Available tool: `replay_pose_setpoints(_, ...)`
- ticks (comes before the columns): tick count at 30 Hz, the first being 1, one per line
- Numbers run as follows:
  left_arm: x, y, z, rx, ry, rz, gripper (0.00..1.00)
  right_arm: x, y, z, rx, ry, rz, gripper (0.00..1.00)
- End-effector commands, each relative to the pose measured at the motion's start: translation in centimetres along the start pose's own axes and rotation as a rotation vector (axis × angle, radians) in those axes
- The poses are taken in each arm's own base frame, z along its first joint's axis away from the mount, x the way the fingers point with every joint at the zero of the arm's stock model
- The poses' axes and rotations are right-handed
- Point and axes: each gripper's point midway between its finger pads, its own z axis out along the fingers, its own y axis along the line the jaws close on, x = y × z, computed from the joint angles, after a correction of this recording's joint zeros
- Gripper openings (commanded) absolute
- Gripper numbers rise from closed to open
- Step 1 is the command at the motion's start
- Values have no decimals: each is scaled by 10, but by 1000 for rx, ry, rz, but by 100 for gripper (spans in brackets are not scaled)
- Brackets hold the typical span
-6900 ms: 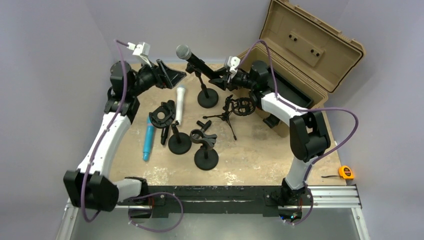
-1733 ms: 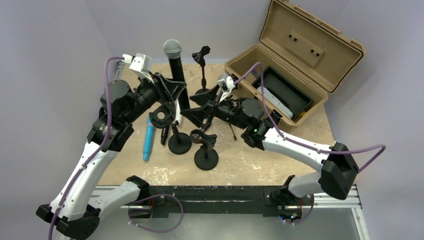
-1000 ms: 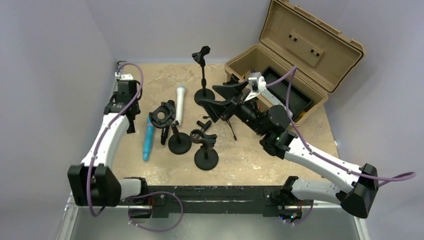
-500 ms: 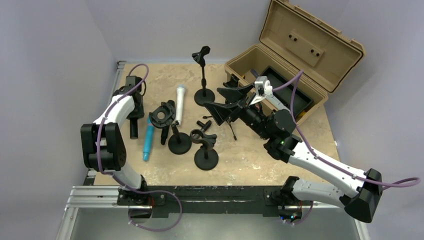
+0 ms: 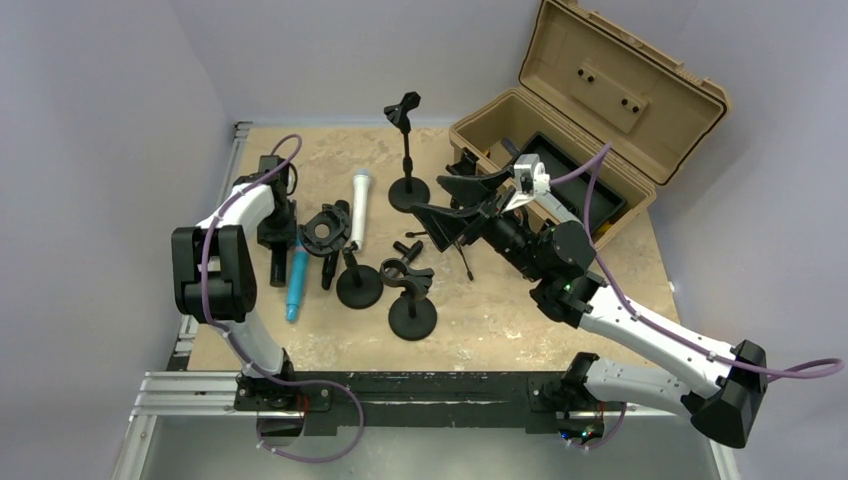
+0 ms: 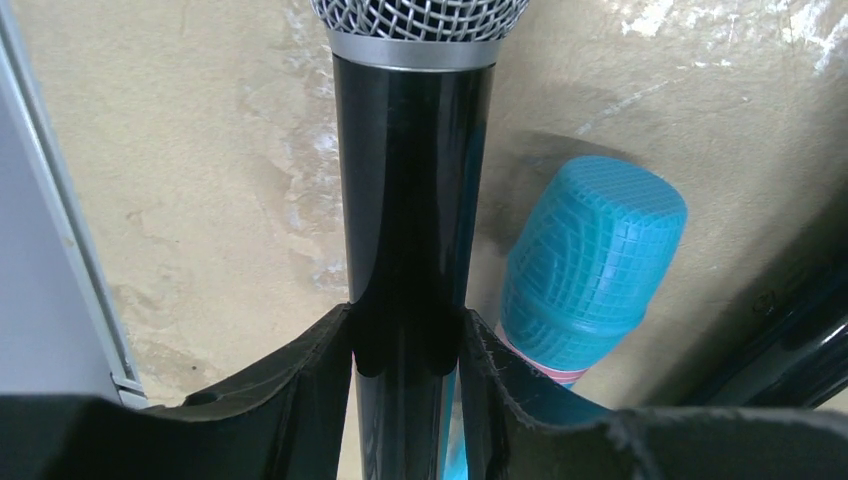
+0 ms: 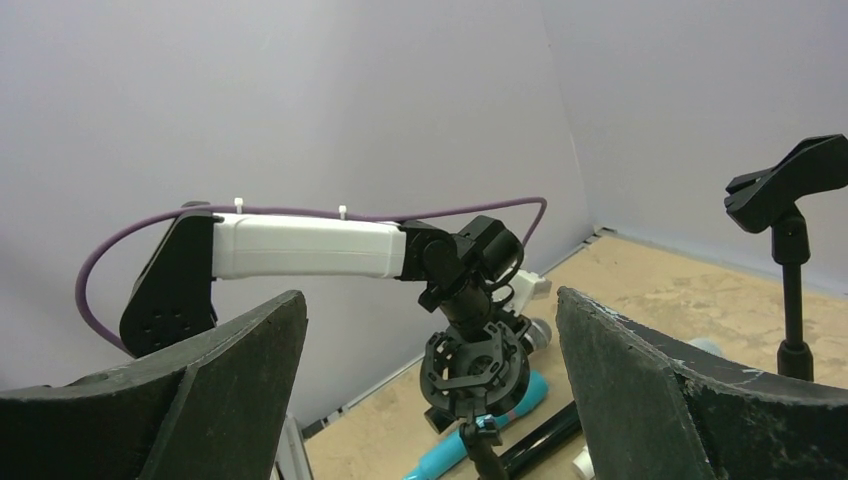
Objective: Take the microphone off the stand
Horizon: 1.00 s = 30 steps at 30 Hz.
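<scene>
Since the frame before, the left gripper [image 6: 405, 345] is bringing the black microphone [image 6: 410, 180] just beside the blue microphone [image 6: 590, 250], low over the table [image 5: 520, 310], its jaws pressing on the black body. The right gripper [image 5: 455, 205] is hovering near the stand [image 5: 405, 150], jaws spread wide, holding nothing.

Microphones: 4 total.
- black microphones [image 6: 410, 200]: 2
- white microphone [image 5: 358, 205]: 1
- blue microphone [image 5: 296, 283]: 1

Stands: 4 total.
- round-base type: 3, namely rear clip stand [image 5: 408, 193], ring-mount stand [image 5: 358, 288], front clip stand [image 5: 412, 318]
- tripod stand [image 5: 464, 260]: 1, only partly in view

Cases: 1, tan case [image 5: 600, 85].

Robot arms: 2, namely left arm [image 5: 232, 212] and right arm [image 5: 640, 325].
</scene>
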Motion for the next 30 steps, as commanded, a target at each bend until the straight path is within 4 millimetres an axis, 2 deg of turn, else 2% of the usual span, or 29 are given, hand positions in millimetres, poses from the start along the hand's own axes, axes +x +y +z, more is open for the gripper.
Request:
replay_pose_setpoints(1,-9,-5,-3,42,-5,-24,41,-10,3,4,-4,-36,7,93)
replay_pose_setpoints(7,-8,-8,0,51,7,-25,52,-8,-8,19,51,-25,41,95)
replay_pose_setpoints(12,-11,-10,-5,68,-2,-33,58,-2,-35,40,115,19,103,99)
replay_pose_setpoints(14,-13,-10,-11,75,-19,-39,62,-3,-54,47,151,22,138,99)
replay_pose_setpoints(17,-18,-14,-25,117,-61,-53,65,-3,-93,55,231,41,199,99)
replay_pose_setpoints(20,-25,-16,-43,154,-113,-65,68,-6,-122,66,261,48,214,99)
replay_pose_setpoints(22,-29,-15,-57,172,-154,-74,70,-15,-135,75,259,35,216,98)
replay_pose_setpoints(27,-42,-10,-100,207,-300,-105,72,-8,-168,108,330,50,248,96)
replay_pose_setpoints(30,-46,-7,-119,220,-371,-128,73,4,-189,127,379,74,256,94)
